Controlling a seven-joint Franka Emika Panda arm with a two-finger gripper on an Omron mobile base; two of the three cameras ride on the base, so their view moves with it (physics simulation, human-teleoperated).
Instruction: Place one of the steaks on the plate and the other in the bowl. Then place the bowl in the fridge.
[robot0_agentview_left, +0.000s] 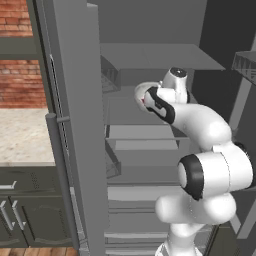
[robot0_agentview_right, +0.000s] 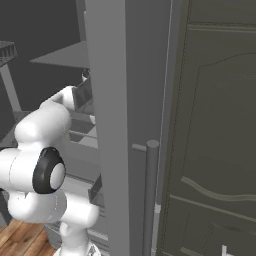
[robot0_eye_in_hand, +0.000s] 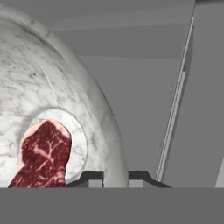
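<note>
Tool (robot0_eye_in_hand: 114, 177) is pinched onto the rim of the bowl (robot0_eye_in_hand: 65, 100), fingers (robot0_eye_in_hand: 92, 178) close together with the edge between them. One steak (robot0_eye_in_hand: 43, 155) sits down in the bottom of the bowl. Arm's reaching into the open fridge (robot0_agentview_left: 150, 140), bowl held above a shelf (robot0_eye_in_hand: 131, 87).

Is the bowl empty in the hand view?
No, a steak lies on the bottom of the bowl.
</note>
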